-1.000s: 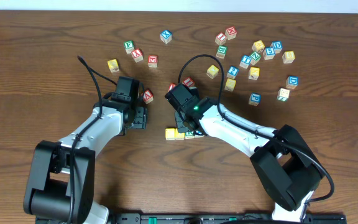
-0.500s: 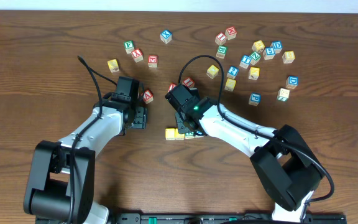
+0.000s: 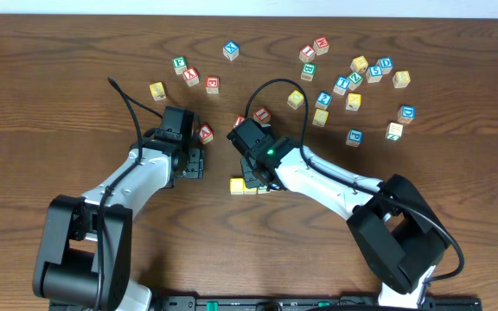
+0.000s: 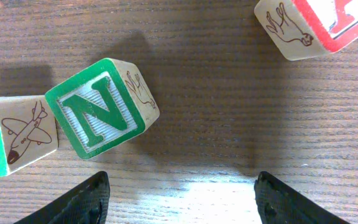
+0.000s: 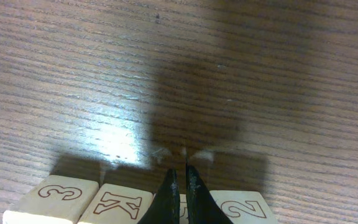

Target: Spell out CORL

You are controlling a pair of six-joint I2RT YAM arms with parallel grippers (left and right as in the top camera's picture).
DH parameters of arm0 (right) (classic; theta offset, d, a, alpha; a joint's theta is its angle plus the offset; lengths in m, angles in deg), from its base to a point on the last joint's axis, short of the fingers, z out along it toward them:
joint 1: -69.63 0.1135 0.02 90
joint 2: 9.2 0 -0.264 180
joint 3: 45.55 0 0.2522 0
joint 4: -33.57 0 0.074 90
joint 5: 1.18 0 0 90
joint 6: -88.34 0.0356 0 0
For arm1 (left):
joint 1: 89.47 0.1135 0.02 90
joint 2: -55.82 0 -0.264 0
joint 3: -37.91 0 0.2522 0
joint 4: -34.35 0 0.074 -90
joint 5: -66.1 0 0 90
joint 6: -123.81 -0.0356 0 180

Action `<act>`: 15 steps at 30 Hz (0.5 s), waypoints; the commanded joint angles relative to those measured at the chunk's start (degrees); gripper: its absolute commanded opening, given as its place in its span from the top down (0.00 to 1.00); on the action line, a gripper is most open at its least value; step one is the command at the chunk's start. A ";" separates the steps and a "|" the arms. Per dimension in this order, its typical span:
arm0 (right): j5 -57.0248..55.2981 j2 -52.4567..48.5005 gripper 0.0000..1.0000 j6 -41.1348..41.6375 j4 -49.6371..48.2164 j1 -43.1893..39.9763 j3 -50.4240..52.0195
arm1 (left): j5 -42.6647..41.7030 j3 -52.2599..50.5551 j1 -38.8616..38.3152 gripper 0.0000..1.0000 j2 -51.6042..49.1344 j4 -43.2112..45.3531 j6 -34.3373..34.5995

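The right gripper [image 5: 180,190], fingers pressed together, points at a row of wooden cubes [image 5: 120,204] on the worktop [image 5: 73,74], probably CORL, though top letters are hidden. The left gripper [image 4: 179,199] hangs spread near a green N cube [image 4: 101,109].

**Clearance about the short row of pale wooden letter cubes [image 3: 242,186].** On the near side of the row and to its left, the bare brown wooden table [image 3: 223,242] lies open as far as the white-and-black left arm [image 3: 137,177]. The white-and-black right arm [image 3: 318,181] hangs over the row's right end, with the right gripper [image 5: 181,169] pinched together at the row's middle. Beyond the row and to the right, scattered wooden letter cubes [image 3: 353,102] crowd the surface.
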 commanded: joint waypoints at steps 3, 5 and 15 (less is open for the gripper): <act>0.07 -0.74 0.99 0.07 0.11 0.76 0.11 | 0.72 1.55 0.24 0.27 -0.09 0.11 0.17; -0.37 -0.74 0.99 0.07 0.07 0.76 0.11 | 0.72 1.55 0.24 0.27 -0.09 0.11 0.17; -5.35 -0.74 0.99 0.46 -0.24 0.66 0.11 | 0.72 1.55 0.24 0.27 -0.09 0.11 0.17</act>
